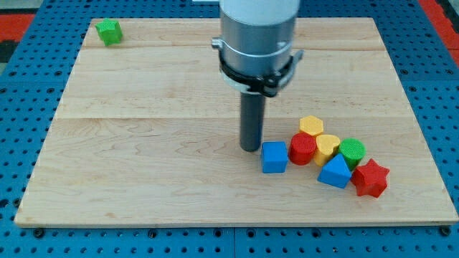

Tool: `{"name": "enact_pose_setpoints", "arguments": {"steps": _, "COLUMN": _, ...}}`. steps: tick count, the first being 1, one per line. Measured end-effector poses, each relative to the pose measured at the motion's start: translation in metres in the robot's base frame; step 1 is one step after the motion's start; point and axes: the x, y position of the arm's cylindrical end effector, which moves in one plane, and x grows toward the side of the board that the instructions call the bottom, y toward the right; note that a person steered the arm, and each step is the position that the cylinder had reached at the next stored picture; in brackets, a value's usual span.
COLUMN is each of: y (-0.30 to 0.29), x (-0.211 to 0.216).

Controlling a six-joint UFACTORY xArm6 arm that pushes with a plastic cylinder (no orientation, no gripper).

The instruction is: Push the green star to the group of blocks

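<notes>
— Green star [109,31] first: where is it?

— From my remote seat I see it at the view's top left corner of the wooden board [143,165], alone, well apart from everything else.

— And the group?

— Toward the view's bottom right: a blue cube [274,158], a red cylinder [303,148], two yellow blocks [311,125] [328,147], a green cylinder [352,151], a blue triangular block [334,173] and a red star [371,178], all packed close together.

— Your tip?

— My tip [250,148] rests on the board just beside the blue cube, on its upper left side; touching or not, I cannot tell.

— Any claw, open or closed?

— No claw here, only the dark rod under the grey housing [257,36].
</notes>
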Motion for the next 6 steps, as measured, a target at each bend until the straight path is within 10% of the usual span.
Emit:
{"name": "enact_pose_setpoints", "arguments": {"steps": 1, "y": 0.043, "x": 0.019}}
{"name": "enact_pose_setpoints", "arguments": {"steps": 3, "y": -0.102, "x": 0.025}}
{"name": "enact_pose_setpoints", "arguments": {"steps": 6, "y": -0.349, "x": -0.167}}
